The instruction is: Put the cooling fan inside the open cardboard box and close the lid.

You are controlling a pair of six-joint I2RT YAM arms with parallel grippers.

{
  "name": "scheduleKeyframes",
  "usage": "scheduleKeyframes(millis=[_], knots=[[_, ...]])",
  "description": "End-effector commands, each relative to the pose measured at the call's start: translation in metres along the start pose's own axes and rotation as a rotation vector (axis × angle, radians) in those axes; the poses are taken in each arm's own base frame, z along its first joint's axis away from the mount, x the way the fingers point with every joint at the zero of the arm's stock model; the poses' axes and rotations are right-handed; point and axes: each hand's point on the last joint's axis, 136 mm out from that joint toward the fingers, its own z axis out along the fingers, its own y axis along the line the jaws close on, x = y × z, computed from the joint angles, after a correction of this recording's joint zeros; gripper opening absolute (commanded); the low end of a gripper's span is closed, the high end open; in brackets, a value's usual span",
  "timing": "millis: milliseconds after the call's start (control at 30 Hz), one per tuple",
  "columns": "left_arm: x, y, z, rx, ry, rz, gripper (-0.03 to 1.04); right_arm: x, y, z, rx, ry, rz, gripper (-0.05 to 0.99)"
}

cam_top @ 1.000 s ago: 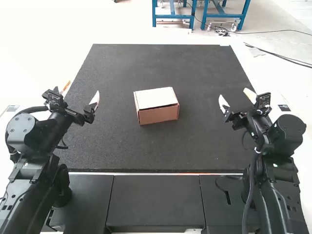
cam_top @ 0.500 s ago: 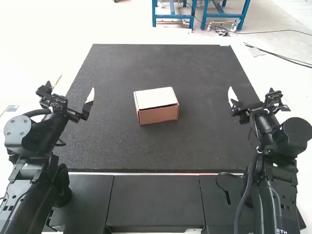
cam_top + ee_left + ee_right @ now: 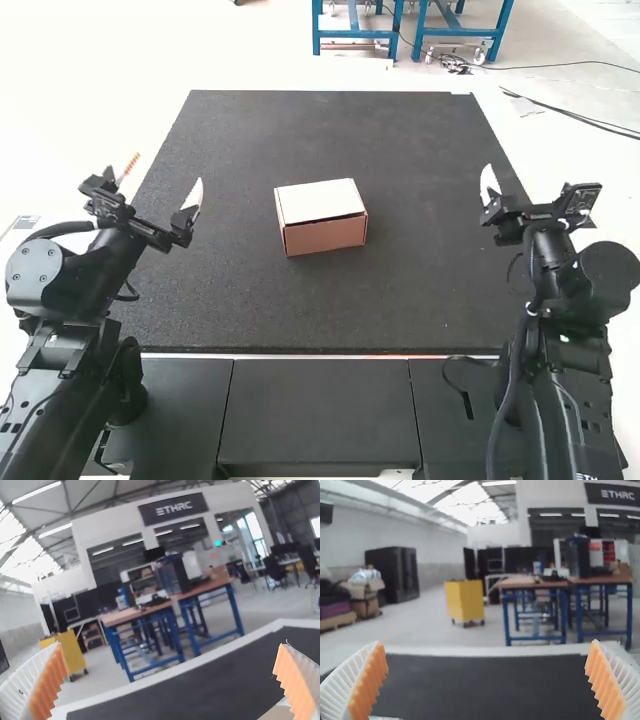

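Item 1: cardboard box (image 3: pixel 321 217). Lid lies flat, looks shut. Sits between both grippers, well apart from each. Fan prob. inside, can't confirm.
Item 2: left gripper (image 3: pixel 160 183). Fingers spread wide, empty, held above edge of black mat (image 3: pixel 400 140).
Item 3: right gripper (image 3: pixel 533 195). Likewise spread, empty.
Note: both held clear of box, prob. because the job's done.

Cardboard box (image 3: pixel 321 217) on the mat (image 3: pixel 330 130), near its middle; left gripper (image 3: pixel 162 182) above mat's left edge; right gripper (image 3: pixel 530 193) above right edge; both well apart from box
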Motion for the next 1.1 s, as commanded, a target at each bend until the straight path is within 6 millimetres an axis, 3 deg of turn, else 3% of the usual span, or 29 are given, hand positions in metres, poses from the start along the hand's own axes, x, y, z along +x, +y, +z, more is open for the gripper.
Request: scheduleKeyframes(millis=[0,100,267,333,400,567,600,1067], knots=[[0.006,0.000,-0.001,-0.006,0.019,-0.084,0.97,0.072,-0.003,-0.006,0.024,0.133,0.104,0.91],[0.015,0.001,-0.001,-0.015,0.055,-0.114,0.97,0.076,-0.005,-0.005,0.080,0.137,0.114,0.91],[0.044,0.011,-0.005,-0.102,0.171,-0.219,0.97,0.075,-0.032,-0.010,0.303,0.111,0.075,0.91],[0.057,0.026,-0.010,-0.197,0.219,-0.232,0.97,0.089,-0.027,-0.012,0.281,0.180,0.002,0.91],[0.071,0.024,-0.014,-0.201,0.280,-0.239,0.97,0.096,-0.027,-0.014,0.293,0.215,-0.027,0.91],[0.093,0.020,-0.021,-0.191,0.379,-0.211,0.97,0.143,-0.034,-0.032,0.316,0.433,-0.122,0.91],[0.095,0.019,-0.022,-0.188,0.388,-0.213,0.97,0.151,-0.035,-0.036,0.311,0.470,-0.139,0.91],[0.101,0.020,-0.025,-0.198,0.414,-0.219,0.97,0.155,-0.027,-0.035,0.266,0.485,-0.134,0.91]])
